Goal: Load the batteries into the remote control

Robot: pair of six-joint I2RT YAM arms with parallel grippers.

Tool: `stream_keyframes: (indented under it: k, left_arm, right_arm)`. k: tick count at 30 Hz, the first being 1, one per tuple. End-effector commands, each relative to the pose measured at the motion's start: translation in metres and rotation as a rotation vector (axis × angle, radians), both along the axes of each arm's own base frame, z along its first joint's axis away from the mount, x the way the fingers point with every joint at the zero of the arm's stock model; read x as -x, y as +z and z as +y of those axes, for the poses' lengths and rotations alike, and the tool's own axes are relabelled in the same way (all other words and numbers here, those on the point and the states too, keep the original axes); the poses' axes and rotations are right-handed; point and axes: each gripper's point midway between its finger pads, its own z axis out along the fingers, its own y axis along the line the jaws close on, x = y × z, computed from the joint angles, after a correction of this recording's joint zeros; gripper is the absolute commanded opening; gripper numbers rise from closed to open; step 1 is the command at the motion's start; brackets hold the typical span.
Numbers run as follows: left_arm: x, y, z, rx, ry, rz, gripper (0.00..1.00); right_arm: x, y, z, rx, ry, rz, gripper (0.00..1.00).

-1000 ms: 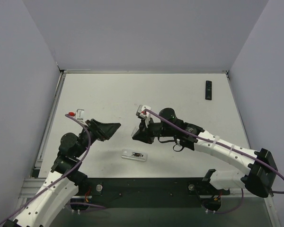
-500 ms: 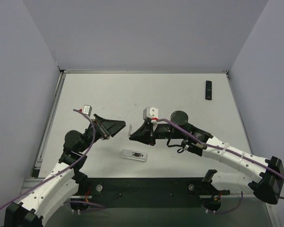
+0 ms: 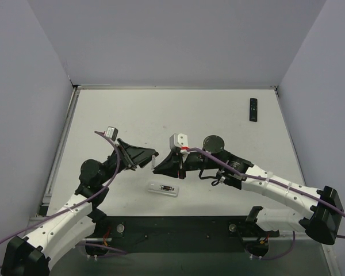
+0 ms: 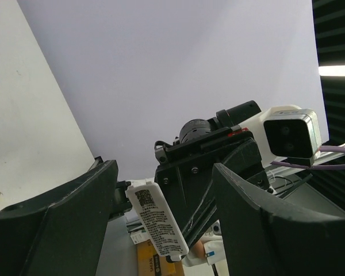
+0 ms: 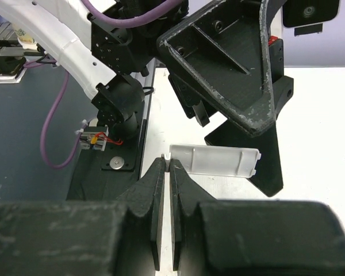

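My right gripper (image 5: 165,164) is shut on the end tab of a white battery cover (image 5: 214,161), holding it in the air over the table's middle. The cover (image 4: 158,217) stands between the two fingers of my left gripper (image 4: 164,172), which is open, with gaps on both sides. In the top view the two grippers meet tip to tip, left gripper (image 3: 150,159), right gripper (image 3: 160,165). The white remote control (image 3: 164,188) lies flat just in front of them. A dark patch shows in its open compartment; I cannot tell whether that is the batteries.
A black remote (image 3: 253,109) lies far back on the right of the white table (image 3: 218,115). Grey walls enclose the table on three sides. The arms' dark base plate (image 3: 178,227) runs along the near edge.
My left gripper has swung right and up to the right gripper, so its fingers now flank the cover and stand slightly narrower. The right gripper shifted a little left, still holding the cover.
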Motion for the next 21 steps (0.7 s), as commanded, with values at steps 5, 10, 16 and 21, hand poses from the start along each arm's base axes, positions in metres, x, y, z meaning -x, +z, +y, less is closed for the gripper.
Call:
stream_keyframes:
  k: [5, 10, 16, 21]
  left_arm:
    - [0.012, 0.018, -0.002, 0.096, -0.042, -0.053, 0.67]
    - [0.013, 0.021, -0.004, 0.114, -0.052, -0.052, 0.61]
    - [0.013, 0.021, -0.001, 0.129, -0.036, -0.047, 0.51]
    - [0.01, 0.019, 0.001, 0.14, -0.019, -0.031, 0.46]
  right_arm:
    - [0.007, 0.04, 0.006, -0.124, 0.062, -0.117, 0.0]
    - [0.004, 0.036, 0.008, -0.129, 0.051, -0.123, 0.0]
    - [0.002, 0.029, 0.009, -0.12, 0.051, -0.122, 0.0]
    - [0.0, 0.022, 0.009, -0.107, 0.042, -0.117, 0.01]
